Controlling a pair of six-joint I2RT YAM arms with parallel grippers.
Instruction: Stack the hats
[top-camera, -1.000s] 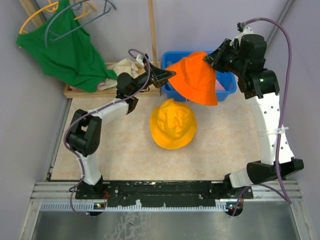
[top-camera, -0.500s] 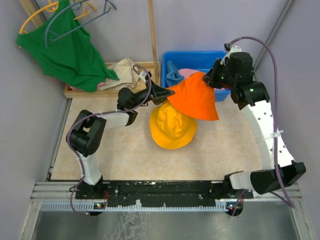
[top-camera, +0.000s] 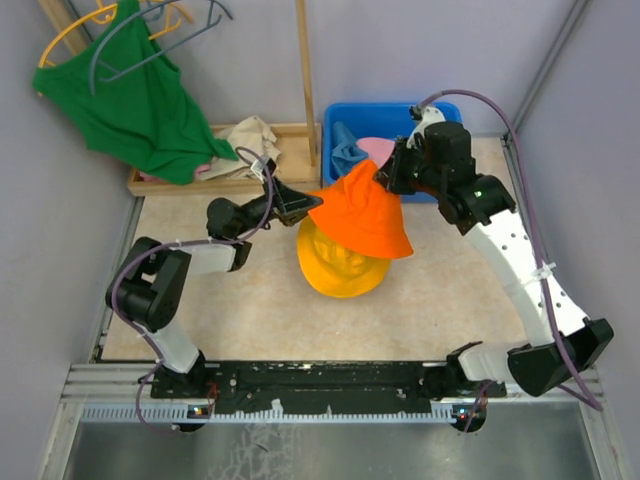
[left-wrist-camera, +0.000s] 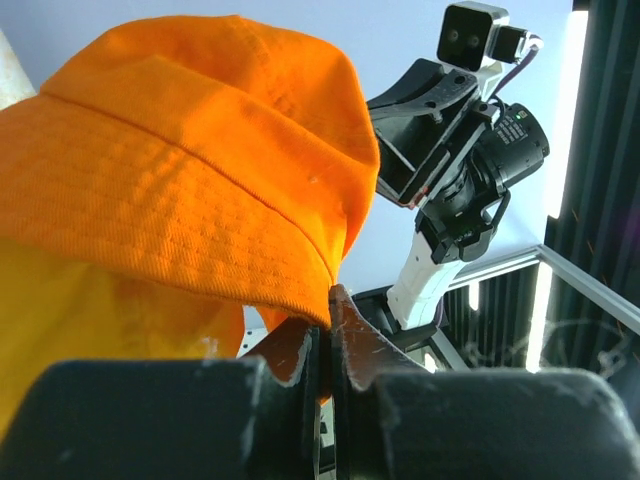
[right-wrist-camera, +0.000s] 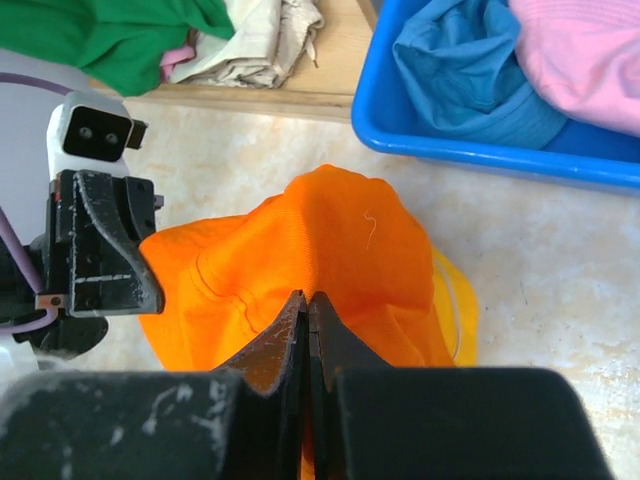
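while left pincer (top-camera: 308, 206) and right pincer (top-camera: 386, 178) each pinch it, orange hat (top-camera: 365, 215) hangs over yellow hat (top-camera: 338, 276).

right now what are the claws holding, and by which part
Both hold the bright orange hat: the left claw pinches its brim edge, the right claw a fold on the opposite side.

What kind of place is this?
Probably a robot lab test booth: a left arm and right arm bolted to a metal rail, plain walls close around, a blue bin of hats.
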